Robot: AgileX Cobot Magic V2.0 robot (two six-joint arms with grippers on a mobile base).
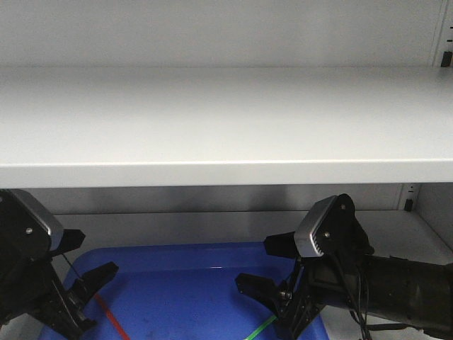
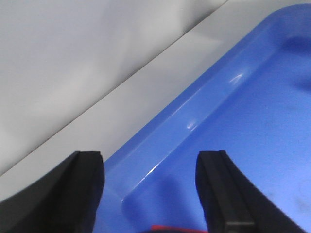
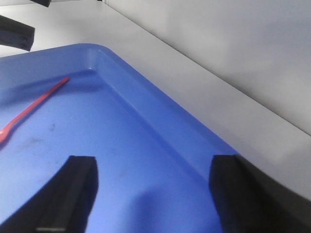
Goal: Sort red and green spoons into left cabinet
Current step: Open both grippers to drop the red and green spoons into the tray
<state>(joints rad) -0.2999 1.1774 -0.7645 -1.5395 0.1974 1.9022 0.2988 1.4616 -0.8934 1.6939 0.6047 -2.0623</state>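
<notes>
The red spoon [image 1: 110,315] lies in the left part of a blue tray [image 1: 184,283]; the right wrist view shows its handle slanting across the tray floor [image 3: 36,104]. Only a short stretch of the green spoon [image 1: 260,328] shows, at the bottom edge under my right arm. My left gripper [image 1: 92,255] hovers open over the tray's left end, and a red sliver [image 2: 175,227] of the spoon shows just below its fingers [image 2: 82,189]. My right gripper [image 1: 253,262] hangs open over the tray's right end with nothing between its fingers [image 3: 80,187]. The cabinet's wide shelf board [image 1: 212,120] spans above both.
The blue tray sits on the cabinet's lower shelf [image 1: 403,227], close to the pale back wall [image 3: 233,43]. The upper shelf board's front edge [image 1: 212,173] hangs low over both arms. A slotted upright [image 1: 446,57] stands at the right.
</notes>
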